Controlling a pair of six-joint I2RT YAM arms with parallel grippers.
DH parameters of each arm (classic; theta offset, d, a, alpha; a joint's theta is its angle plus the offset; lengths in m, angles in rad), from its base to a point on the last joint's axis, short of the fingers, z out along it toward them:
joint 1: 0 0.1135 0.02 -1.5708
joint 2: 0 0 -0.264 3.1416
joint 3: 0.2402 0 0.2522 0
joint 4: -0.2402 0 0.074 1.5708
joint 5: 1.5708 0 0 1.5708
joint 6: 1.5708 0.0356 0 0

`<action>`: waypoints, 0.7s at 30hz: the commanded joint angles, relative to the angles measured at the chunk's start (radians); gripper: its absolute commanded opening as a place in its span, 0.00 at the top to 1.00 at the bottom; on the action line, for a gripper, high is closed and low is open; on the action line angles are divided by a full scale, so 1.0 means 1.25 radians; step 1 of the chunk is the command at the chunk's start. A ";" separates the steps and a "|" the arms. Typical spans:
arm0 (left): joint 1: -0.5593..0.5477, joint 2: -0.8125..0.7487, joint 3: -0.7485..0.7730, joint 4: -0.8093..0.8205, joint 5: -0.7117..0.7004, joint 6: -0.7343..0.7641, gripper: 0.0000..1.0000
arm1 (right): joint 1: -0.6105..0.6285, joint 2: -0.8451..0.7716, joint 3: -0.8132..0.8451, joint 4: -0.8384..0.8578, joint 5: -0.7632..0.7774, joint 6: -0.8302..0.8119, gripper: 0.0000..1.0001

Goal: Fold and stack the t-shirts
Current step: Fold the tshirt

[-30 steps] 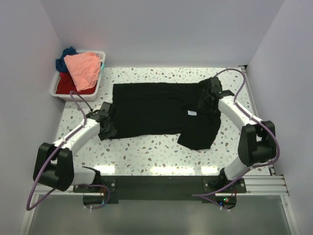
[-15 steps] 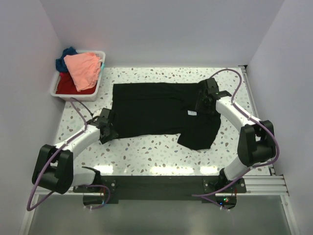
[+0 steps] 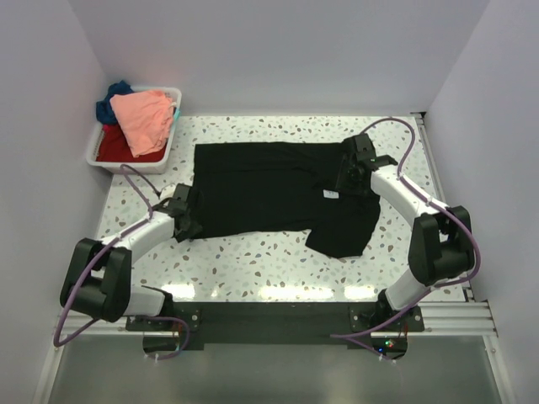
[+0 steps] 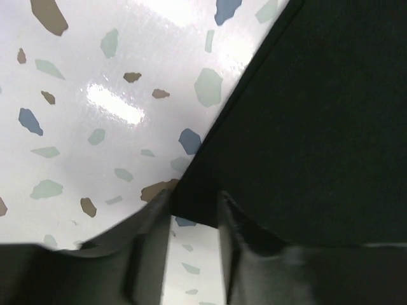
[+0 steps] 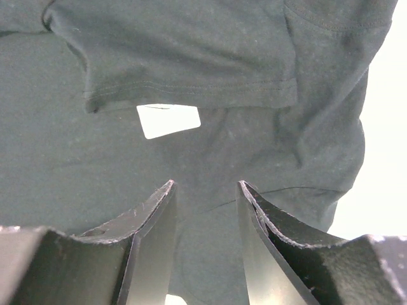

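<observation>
So, overhead view first: the black t-shirt (image 3: 269, 189) is spread across the middle of the counter (image 3: 253, 261) with its white label (image 3: 331, 194) showing. Over the last second my left end effector (image 3: 187, 216) has come down and now sits right at the shirt's near-left corner. The right end effector (image 3: 354, 172) has nudged slightly to the left, by the collar area. The salmon-pink t-shirt (image 3: 143, 118), red t-shirt (image 3: 114, 150) and dark blue t-shirt (image 3: 109, 97) are piled in the white bin (image 3: 174, 126), far left.

Left wrist view: the jaws stand a small way apart, straddling the hem corner, with speckled counter showing in the gap. Not clamped yet, as far as I can see.

Right wrist view: the jaws are also partway open over bunched black cloth, with the label just ahead of the tips. They grip nothing, and I can't tell whether they touch fabric.

My read: both arms are lined up for the first pinch, so folding has barely started.
</observation>
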 commanded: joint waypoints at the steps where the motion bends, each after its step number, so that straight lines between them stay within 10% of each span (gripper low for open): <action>1: 0.009 0.023 -0.011 0.035 -0.013 0.007 0.72 | 0.008 -0.012 0.009 -0.030 0.030 0.014 0.55; 5: 0.013 0.014 0.014 0.013 -0.024 0.015 1.00 | 0.011 -0.060 -0.039 -0.059 0.056 0.057 0.55; 21: 0.021 0.024 0.303 -0.037 -0.075 0.113 1.00 | 0.015 -0.279 -0.303 -0.231 0.050 0.260 0.55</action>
